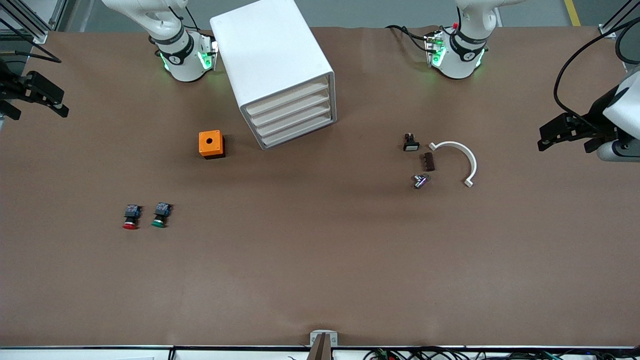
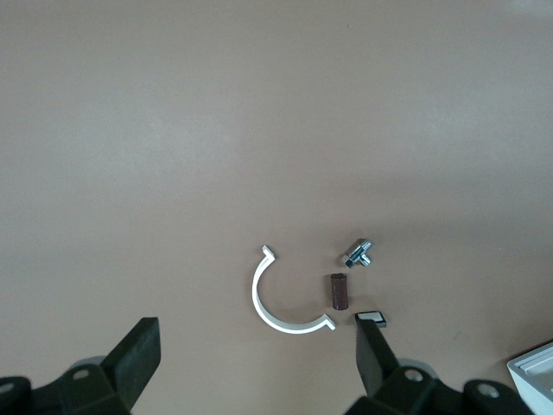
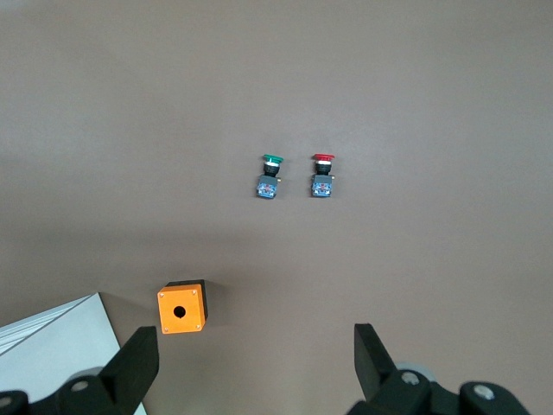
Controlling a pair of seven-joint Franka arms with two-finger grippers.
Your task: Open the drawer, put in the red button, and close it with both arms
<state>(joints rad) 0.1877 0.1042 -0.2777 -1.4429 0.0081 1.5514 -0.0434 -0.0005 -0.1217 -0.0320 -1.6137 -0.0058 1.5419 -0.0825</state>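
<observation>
The red button (image 1: pixel 130 218) lies on its side on the brown table (image 1: pixel 320 260), beside a green-capped twin (image 1: pixel 160 215); both also show in the right wrist view, red button (image 3: pixel 322 175) and green twin (image 3: pixel 270 176). The white drawer cabinet (image 1: pixel 280 70) stands between the arm bases, its stacked drawers (image 1: pixel 292 117) all shut. My right gripper (image 1: pixel 61 106) hangs open and empty over the table's edge at the right arm's end, its jaws (image 3: pixel 257 341) wide apart. My left gripper (image 1: pixel 542 140) hangs open and empty over the left arm's end (image 2: pixel 257 337).
An orange box (image 1: pixel 211 144) with a round hole sits next to the cabinet, nearer the camera. Toward the left arm's end lie a white curved clamp (image 1: pixel 456 144), a brown block (image 1: pixel 428 161), a metal fitting (image 1: pixel 420 181) and a small black-and-white part (image 1: pixel 411 145).
</observation>
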